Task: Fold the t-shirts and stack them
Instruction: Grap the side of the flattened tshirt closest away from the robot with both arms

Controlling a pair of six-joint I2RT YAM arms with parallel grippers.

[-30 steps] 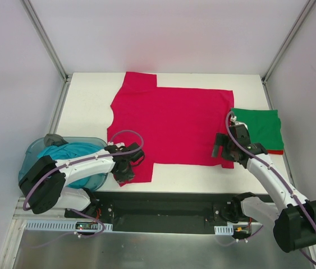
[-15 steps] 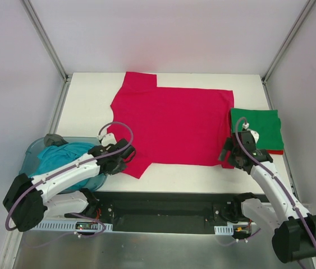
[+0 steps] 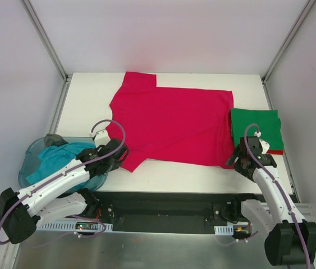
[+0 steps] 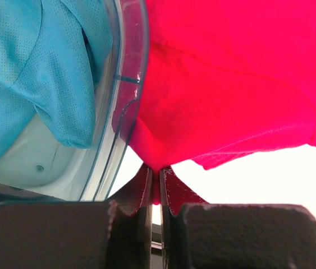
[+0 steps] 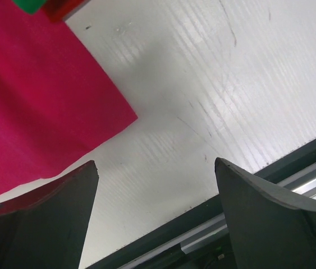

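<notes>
A crimson t-shirt (image 3: 172,123) lies spread across the middle of the white table. My left gripper (image 3: 121,156) is shut on its near-left corner, and the red cloth (image 4: 214,84) is pinched between the jaws (image 4: 158,175). My right gripper (image 3: 237,158) hangs open over bare table just off the shirt's near-right corner (image 5: 28,101), with nothing between the fingers (image 5: 155,162). A folded green t-shirt (image 3: 256,128) lies at the right on a folded red one whose edge (image 3: 275,151) shows. A teal t-shirt (image 3: 56,159) is bunched in the tub (image 4: 34,73).
The translucent blue tub (image 3: 31,154) sits at the table's near-left corner, its wall (image 4: 127,84) right beside my left gripper. A black rail (image 3: 169,204) runs along the near edge. Metal posts and white walls enclose the table.
My left gripper shut on the crimson shirt's near-left corner and drew it left toward the tub. My right arm pulled back right and nearer, off the shirt's corner.
</notes>
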